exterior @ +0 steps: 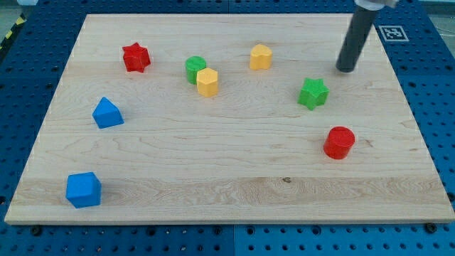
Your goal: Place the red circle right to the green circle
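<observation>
Toward the view's lower right of the desk (234, 178), the red circle (339, 142) sits well apart from the green circle (195, 68), which rests at the upper middle, touching a yellow block (207, 82) on its right. Nothing looks done yet; the whole push remains. My tip (346, 70) stands above the red circle, near the green star (313, 93), touching neither. There is no claw. The pale wooden board lies on blue pegboard (28, 92).
</observation>
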### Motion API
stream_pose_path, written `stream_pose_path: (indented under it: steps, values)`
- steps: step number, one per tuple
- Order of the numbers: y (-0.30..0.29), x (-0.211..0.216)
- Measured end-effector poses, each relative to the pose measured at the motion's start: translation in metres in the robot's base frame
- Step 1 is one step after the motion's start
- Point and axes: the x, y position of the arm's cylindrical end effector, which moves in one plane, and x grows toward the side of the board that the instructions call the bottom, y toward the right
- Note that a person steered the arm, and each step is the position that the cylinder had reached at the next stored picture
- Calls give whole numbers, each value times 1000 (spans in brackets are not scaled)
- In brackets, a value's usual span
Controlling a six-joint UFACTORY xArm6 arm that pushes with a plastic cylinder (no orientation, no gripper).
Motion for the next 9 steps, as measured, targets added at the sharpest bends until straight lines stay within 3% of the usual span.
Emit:
stream_pose_path:
  steps: [2,6,9]
  values:
    - [62,38]
    - [40,187]
    - [-37,178]
